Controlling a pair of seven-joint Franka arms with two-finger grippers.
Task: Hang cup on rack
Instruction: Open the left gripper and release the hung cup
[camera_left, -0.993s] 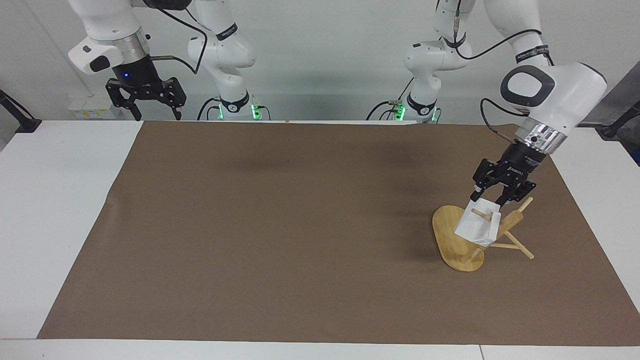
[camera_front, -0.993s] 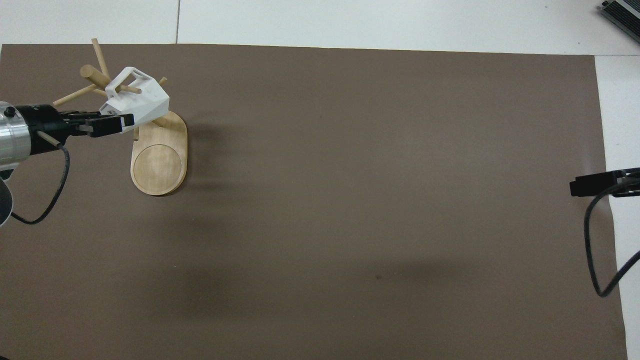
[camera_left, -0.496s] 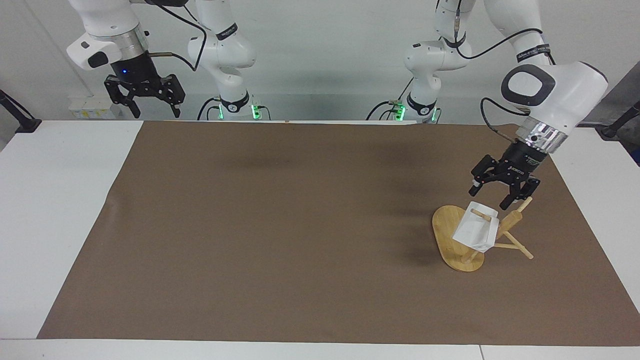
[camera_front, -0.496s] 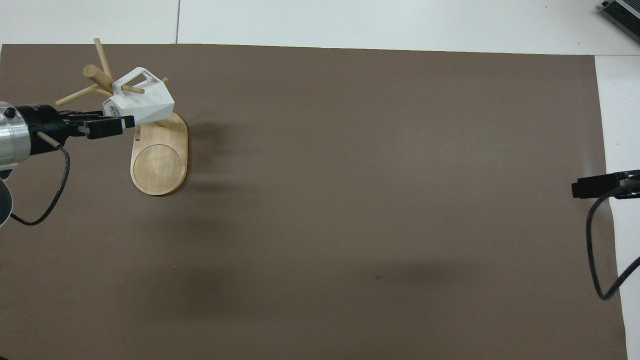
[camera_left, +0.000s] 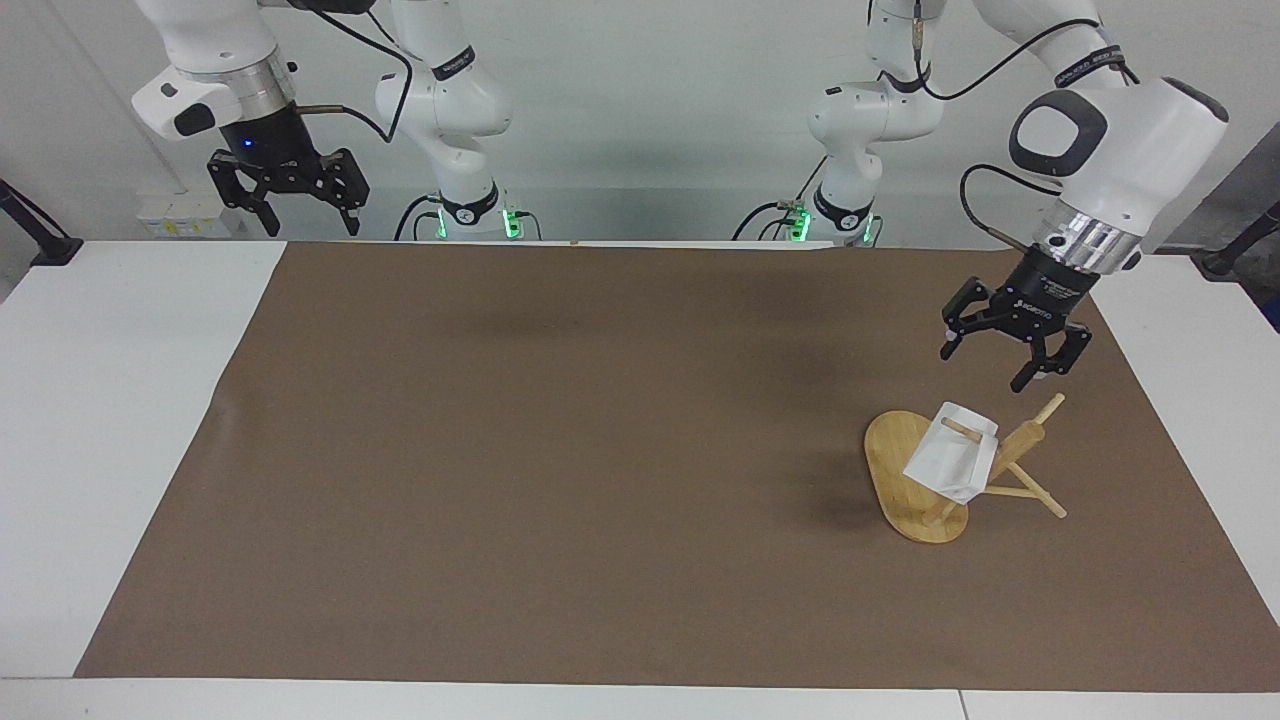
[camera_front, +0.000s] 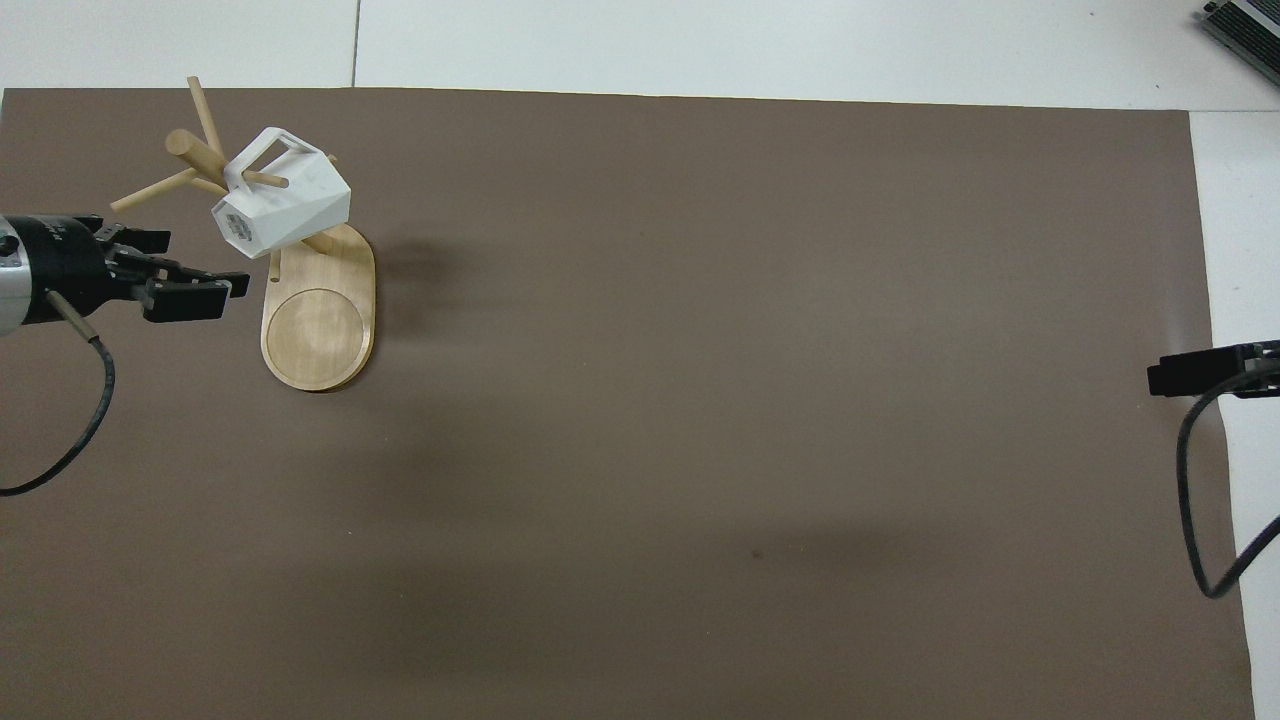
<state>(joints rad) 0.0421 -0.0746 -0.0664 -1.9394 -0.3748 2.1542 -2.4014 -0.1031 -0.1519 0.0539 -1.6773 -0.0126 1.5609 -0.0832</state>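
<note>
Toward the left arm's end of the table, on the brown mat, the rack stands with its oval bamboo base flat and its post leaning, thin pegs branching off. White faceted cup hangs on the rack, one peg passing through the hole in its handle, body tilted, clear of the mat. In the overhead view the cup sits over the post end of the rack's base, handle up on the peg. Left gripper is in the air above the rack and cup, not touching either; fingers spread apart, nothing between them, cup released. A clear gap shows between its fingertips and the cup's top edge in the facing view. From overhead the left gripper appears beside the rack base, off the cup. Right gripper waits raised over the table edge by its own base at the right arm's end, fingers apart and empty, well apart from cup and rack; overhead only its tip shows at the mat's edge.
</note>
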